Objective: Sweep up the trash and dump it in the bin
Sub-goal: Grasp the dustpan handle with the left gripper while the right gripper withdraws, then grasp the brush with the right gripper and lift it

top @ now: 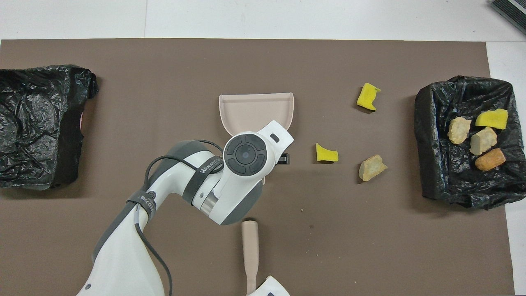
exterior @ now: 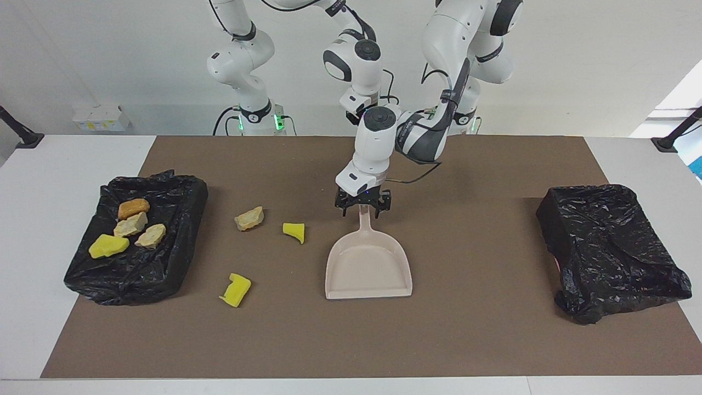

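Note:
Three pieces of trash lie loose on the brown mat: a tan lump (exterior: 249,218), a yellow chunk (exterior: 294,231) and another yellow chunk (exterior: 236,289). Several more pieces sit in the black-lined bin (exterior: 137,269) at the right arm's end. The beige dustpan (exterior: 368,269) lies flat mid-table, handle toward the robots. My left gripper (exterior: 362,210) is open, low over that handle, one finger on each side. My right gripper (exterior: 355,116) is mostly hidden by the left wrist. In the overhead view it is shut on the beige brush (top: 249,246).
A second black-lined bin (exterior: 609,252) stands at the left arm's end of the table. The brown mat (exterior: 466,340) covers most of the white table. The yellow chunk (top: 326,153) nearest the dustpan lies beside its handle, toward the right arm's end.

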